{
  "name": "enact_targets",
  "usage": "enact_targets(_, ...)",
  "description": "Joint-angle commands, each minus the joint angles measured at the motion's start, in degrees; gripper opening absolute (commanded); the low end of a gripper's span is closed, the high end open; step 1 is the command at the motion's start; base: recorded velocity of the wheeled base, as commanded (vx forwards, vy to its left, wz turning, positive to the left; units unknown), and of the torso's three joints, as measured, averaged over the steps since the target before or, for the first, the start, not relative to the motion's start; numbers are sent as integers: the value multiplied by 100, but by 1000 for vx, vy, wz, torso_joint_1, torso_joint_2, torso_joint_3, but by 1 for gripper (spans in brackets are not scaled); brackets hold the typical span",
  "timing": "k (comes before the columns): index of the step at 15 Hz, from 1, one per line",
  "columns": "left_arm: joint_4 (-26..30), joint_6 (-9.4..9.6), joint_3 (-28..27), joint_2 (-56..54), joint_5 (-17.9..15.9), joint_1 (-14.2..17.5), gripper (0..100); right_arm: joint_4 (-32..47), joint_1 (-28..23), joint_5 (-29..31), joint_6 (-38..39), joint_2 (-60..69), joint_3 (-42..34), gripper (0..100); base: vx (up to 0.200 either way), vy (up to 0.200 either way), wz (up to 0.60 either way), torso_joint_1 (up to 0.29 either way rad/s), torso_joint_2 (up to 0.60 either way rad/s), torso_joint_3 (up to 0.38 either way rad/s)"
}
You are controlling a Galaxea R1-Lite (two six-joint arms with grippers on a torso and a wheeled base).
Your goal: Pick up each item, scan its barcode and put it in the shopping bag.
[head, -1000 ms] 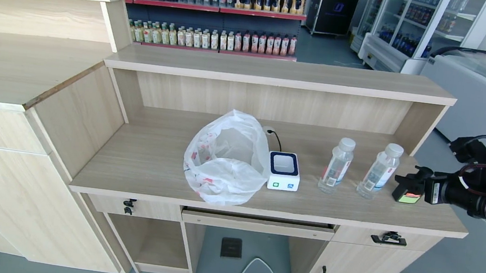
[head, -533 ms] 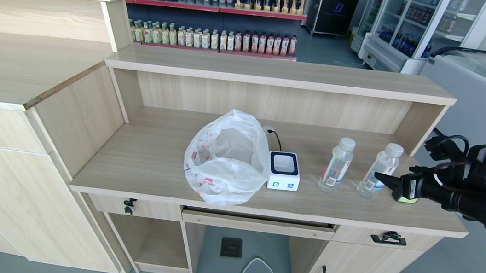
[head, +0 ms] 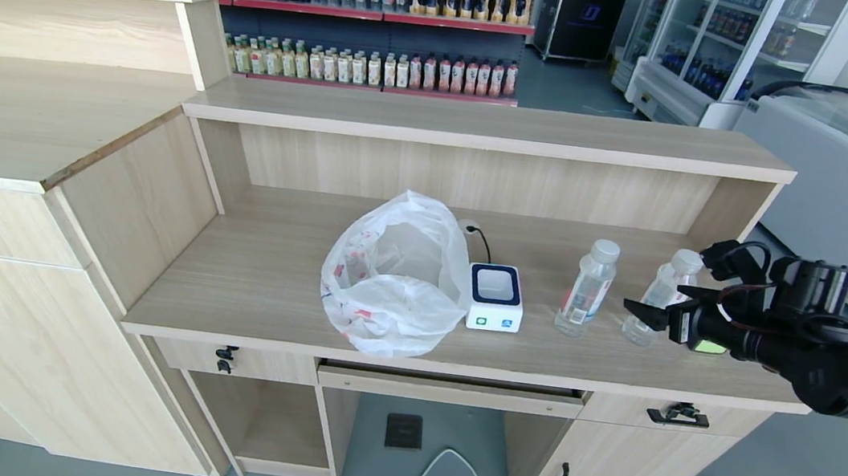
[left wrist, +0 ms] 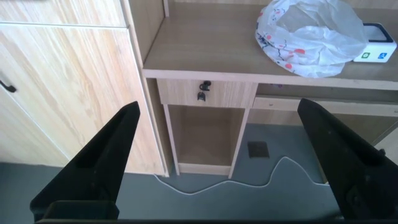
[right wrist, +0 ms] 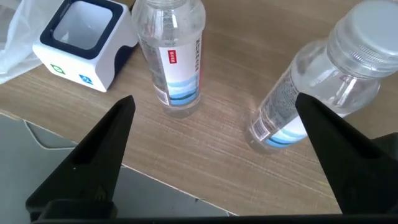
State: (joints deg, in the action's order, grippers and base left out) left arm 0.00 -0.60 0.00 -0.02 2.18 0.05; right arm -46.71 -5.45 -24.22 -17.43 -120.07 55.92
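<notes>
Moved: our right gripper [head: 656, 309] has come in over the bench's [head: 265, 283] right edge, up to the end bottle [head: 670, 278].
Right jaws: wide apart, empty.
Bottles: 2, upright, caps up; second bottle [head: 587, 288] just beside.
Labels: white, blue band; we cannot read print.
Bag [head: 395, 275]: mid-bench, beside scanner [head: 495, 298].
Left gripper [left wrist: 217, 109]: wide apart, empty.

The place was a shop, a small supermarket. At the far wall stood long shelves [head: 378, 16] with red edges, filled with rows of drink bottles [head: 364, 67]. On the far right were glass-door fridges [head: 727, 41] with more drinks and a chest freezer [head: 847, 152]. On the near side was a wooden checkout counter [head: 265, 283], and on it stood a small white barcode scanner [head: 495, 299] just beside a plastic shopping bag [head: 395, 279].
</notes>
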Motion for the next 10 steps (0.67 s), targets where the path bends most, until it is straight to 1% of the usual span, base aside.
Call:
enact_targets(1,0,-2,0,2,2,4,100,-92,114,-30,-6,-289,174,100,0,0,0,0,0,0)
enact_targets(5,0,-2,0,2,2,4,100,-250,237,-153,3,-553,332,100,0,0,0,0,0,0)
enact_targets(10,0,-2,0,2,2,4,100,-268,308,-197,29,-834,807,100,0,0,0,0,0,0)
